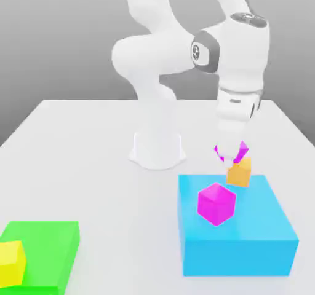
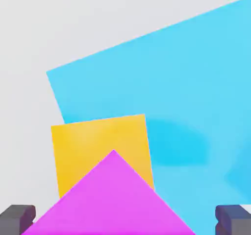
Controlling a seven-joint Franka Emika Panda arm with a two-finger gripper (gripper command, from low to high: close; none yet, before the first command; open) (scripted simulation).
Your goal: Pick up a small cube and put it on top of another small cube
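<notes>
- Pincer (image 1: 231, 155) hanging from the white Panda arm (image 1: 184, 48), clamped on the small magenta cube (image 1: 241, 147), just above the blue block's far edge.
- Small magenta cube held clear of the bench (image 1: 86, 146), corner-on, sitting at about 11 o'clock from the small orange cube (image 1: 239, 173) in the exterior view and overlapping its top edge there; contact between the two cannot be told.
- In the hand view, dark fingertips (image 2: 17, 218) flanking the small magenta cube (image 2: 112, 199), with the small orange cube (image 2: 98, 146) directly beneath it.
- Small orange cube resting on the blue block (image 1: 246, 232) near its far edge.
- Larger magenta cube (image 1: 216, 204) also on the blue block, at about 7 o'clock from the orange one, apart from it.
- Green block (image 1: 49, 251) at 9 o'clock from the blue block, well apart, carrying a yellow cube (image 1: 12, 262) at its near corner.
</notes>
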